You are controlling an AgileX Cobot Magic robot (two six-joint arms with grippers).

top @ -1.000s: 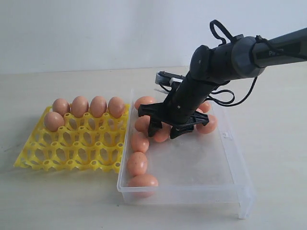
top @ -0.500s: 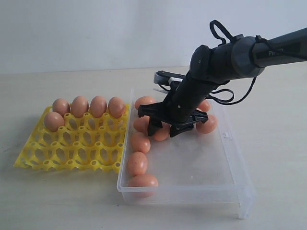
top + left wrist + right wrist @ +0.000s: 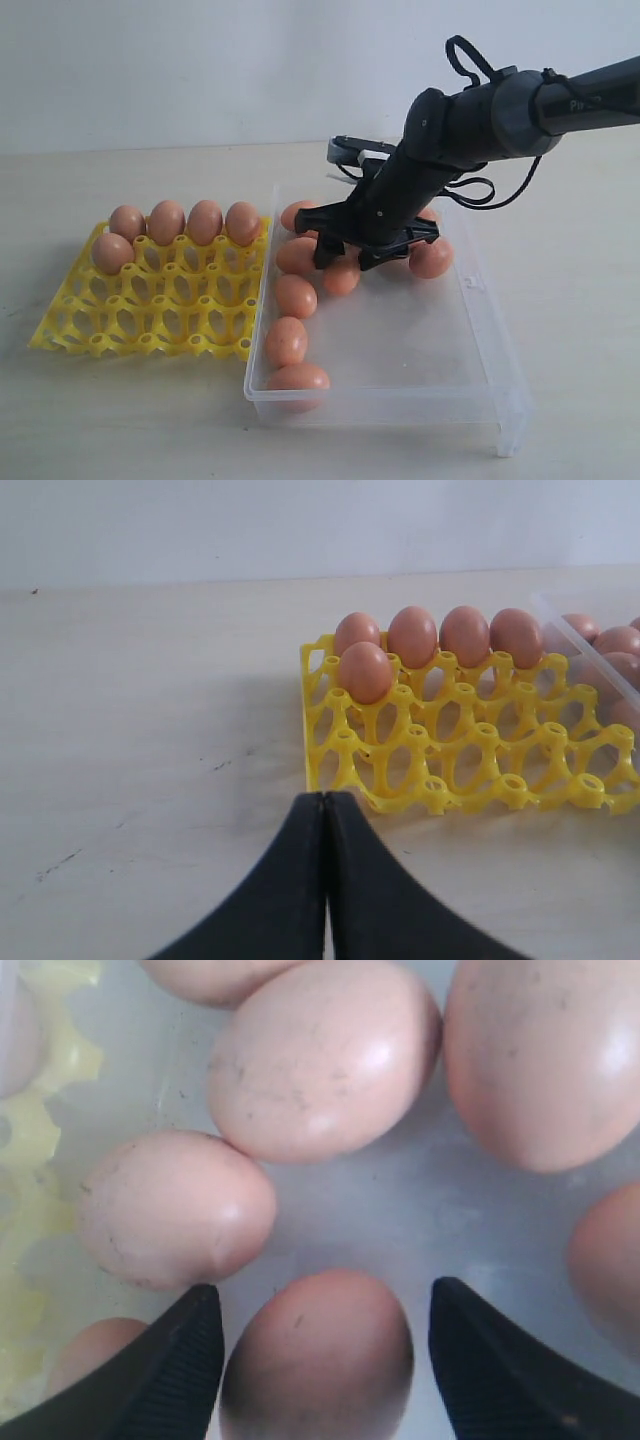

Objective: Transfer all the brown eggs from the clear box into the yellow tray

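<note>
The clear box [image 3: 420, 350] holds several brown eggs [image 3: 287, 340] along its left wall and at its far end. My right gripper [image 3: 347, 260] hangs open low over one of them [image 3: 341, 277]. In the right wrist view this egg [image 3: 318, 1360] lies between the open fingertips [image 3: 190, 1330], with a gap on one side. The yellow tray [image 3: 150, 310] lies left of the box with four eggs in its back row [image 3: 186, 221] and one [image 3: 112, 252] in the second row. My left gripper [image 3: 327, 798] is shut and empty, hovering over the table short of the tray [image 3: 450, 765].
The box's low clear walls [image 3: 262, 300] stand close to the tray's right edge. Other eggs [image 3: 320, 1060] crowd round the one between my right fingers. A small latch [image 3: 474, 284] sits on the box's right wall. Most tray cups [image 3: 500, 740] hold nothing.
My right gripper has shifted a little toward the far end of the box, still open. A few eggs near it have moved slightly.
</note>
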